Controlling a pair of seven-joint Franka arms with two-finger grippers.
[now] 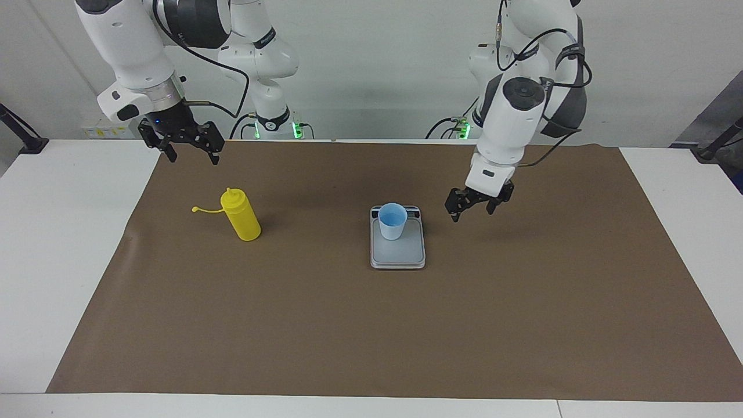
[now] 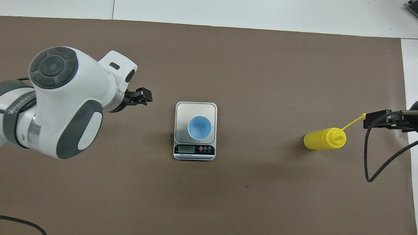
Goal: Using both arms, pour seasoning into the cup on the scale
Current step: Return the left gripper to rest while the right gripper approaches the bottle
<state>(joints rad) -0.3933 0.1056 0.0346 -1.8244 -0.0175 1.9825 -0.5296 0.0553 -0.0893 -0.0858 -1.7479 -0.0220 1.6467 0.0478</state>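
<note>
Standing upright on the silver-grey scale (image 1: 398, 249), the pale blue cup (image 1: 393, 221) is free of both grippers in the facing view; the left gripper (image 1: 477, 211), fingers apart and empty, hangs over the brown mat (image 1: 371, 325) beside the scale. The right gripper (image 1: 187, 150), also spread and empty, hovers near the yellow squeeze bottle (image 1: 241, 216). Overhead, the cup (image 2: 199, 127) sits just beyond the scale's display strip (image 2: 194, 149), the bottle (image 2: 324, 139) well apart toward the right arm's end.

High facing camera across the table, steep overhead camera above the robots, both sharing brown mat (image 1: 371, 325), scale (image 2: 196, 112)
</note>
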